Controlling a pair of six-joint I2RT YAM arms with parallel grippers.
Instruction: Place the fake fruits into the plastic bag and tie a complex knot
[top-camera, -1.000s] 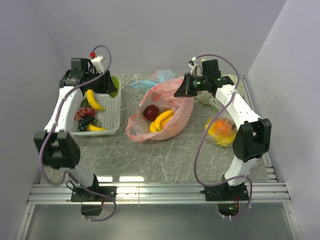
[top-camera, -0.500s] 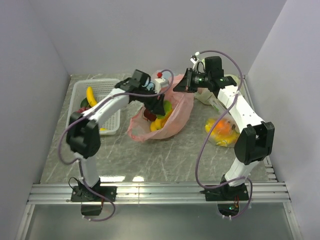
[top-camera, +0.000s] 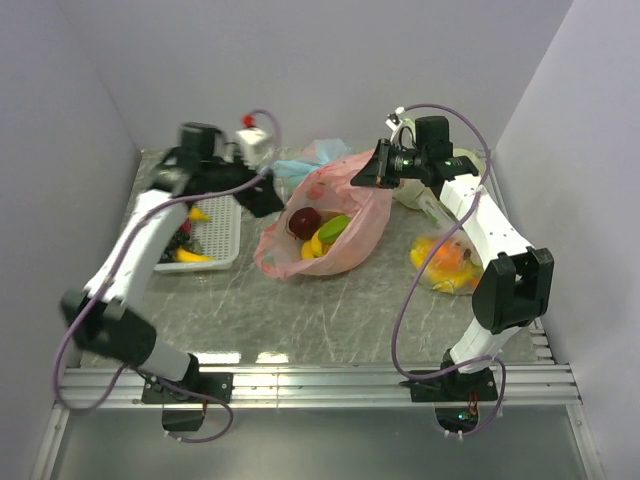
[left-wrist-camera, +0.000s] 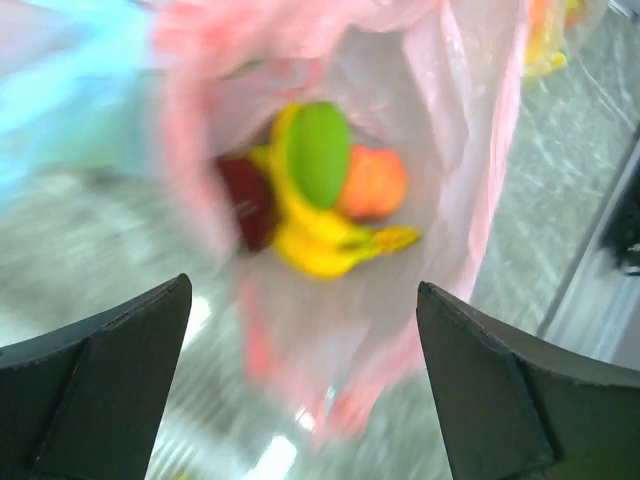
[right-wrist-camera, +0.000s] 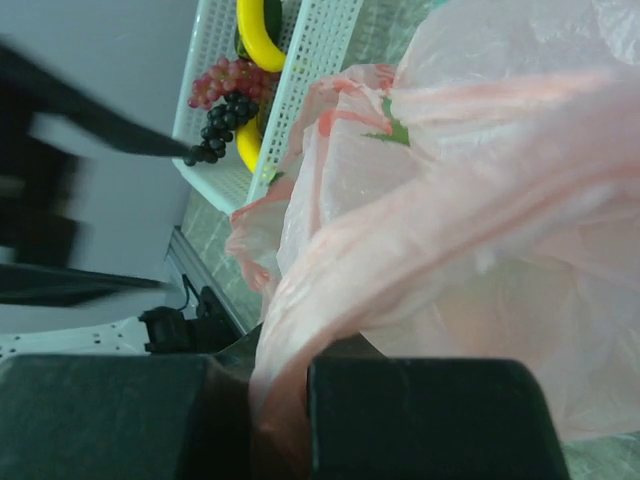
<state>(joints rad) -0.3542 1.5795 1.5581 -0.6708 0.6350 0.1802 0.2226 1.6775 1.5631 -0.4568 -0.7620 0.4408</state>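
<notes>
Right hand (right-wrist-camera: 280, 400) pinches the plastic bag (top-camera: 360, 228) rim up — hold it taut; left hand (left-wrist-camera: 302, 290), wide and empty, should fetch fake fruits (top-camera: 190, 256) from the basket (top-camera: 224, 240).

Even, diffuse overhead light is recorded in the top view; shadows are soft, and two glare patches are noted on the table (top-camera: 330, 310) near its front edge. The left arm (top-camera: 140, 240) is smeared by motion blur. In the left wrist view the bag (left-wrist-camera: 480, 180) and fruits (left-wrist-camera: 320, 190) are heavily blurred; only the left fingers (left-wrist-camera: 100, 390) are sharp. In the right wrist view the bag is rendered sharp.
</notes>
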